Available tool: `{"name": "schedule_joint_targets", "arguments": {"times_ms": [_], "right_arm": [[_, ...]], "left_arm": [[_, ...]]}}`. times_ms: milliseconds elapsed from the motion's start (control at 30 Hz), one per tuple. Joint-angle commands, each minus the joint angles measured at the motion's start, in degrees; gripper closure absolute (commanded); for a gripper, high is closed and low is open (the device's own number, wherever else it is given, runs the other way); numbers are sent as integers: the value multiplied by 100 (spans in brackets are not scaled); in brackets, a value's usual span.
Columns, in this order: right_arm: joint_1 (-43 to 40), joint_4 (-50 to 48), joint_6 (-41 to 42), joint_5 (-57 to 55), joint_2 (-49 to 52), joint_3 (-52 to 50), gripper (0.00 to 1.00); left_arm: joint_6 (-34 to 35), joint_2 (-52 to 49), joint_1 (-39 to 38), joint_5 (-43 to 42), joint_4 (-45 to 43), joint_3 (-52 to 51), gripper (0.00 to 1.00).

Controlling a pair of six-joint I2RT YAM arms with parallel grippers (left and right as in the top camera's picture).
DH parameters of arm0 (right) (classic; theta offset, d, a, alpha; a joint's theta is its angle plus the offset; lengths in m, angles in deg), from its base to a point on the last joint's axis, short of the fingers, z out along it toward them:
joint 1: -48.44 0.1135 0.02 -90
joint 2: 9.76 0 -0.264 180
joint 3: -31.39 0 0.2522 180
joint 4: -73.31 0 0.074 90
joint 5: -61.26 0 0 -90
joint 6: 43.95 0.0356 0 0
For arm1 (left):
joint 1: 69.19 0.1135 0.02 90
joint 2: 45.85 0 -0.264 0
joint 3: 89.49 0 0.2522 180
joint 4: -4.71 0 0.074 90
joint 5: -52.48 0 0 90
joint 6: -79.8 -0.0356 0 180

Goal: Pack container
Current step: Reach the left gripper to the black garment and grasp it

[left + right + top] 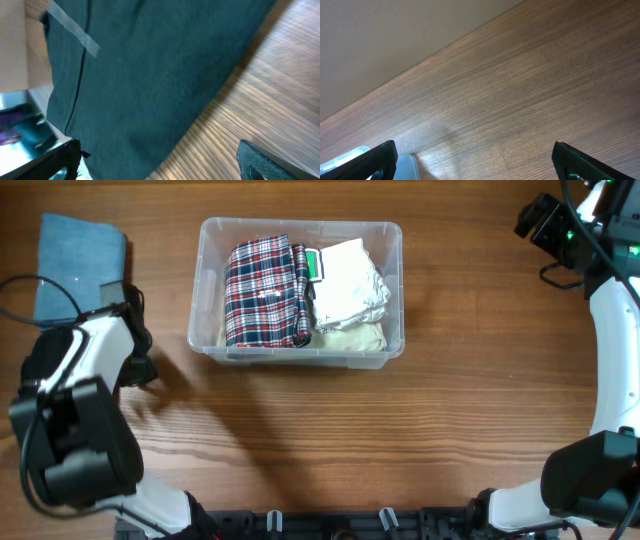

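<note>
Container (300, 358) holding clothes (265, 290) appears overhead; left wrist shows blue cloth (150, 75).

Clear glossy plastic container (210, 280) — wood-grain table (450, 440).

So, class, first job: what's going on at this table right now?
A robot is packing folded clothes into the clear container. A plaid cloth and a white cloth already lie inside. The left arm is at the blue cloth on the table, jaws open above it, nothing gripped yet. The right arm sits at the far corner, jaws open and empty.
</note>
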Motion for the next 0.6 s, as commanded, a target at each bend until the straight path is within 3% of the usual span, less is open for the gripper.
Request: {"name": "schedule_joint_targets", "arguments": {"times_ms": [0,267,367,433,500,567], "right_arm": [[13,-15,59,48,28,35,0],[13,-13,59,48,28,35,0],[13,-15,57,48,28,37,0],[13,-15,59,48,28,37,0],[13,-15,59,48,28,35,0],[13,-15,61,48,28,37,0]], "left_arm": [[-85,-662,33,592,-127,-57,0],[-83,-1397,251,1152,-789,-57,1],[-63,-1397,339,1169,-896,-57,55],[-59,-1397,321,1167,-1003,-57,77],[-59,-1397,321,1069,-1036,-57,83],[-59,-1397,321,796,-979,-57,96]]}}
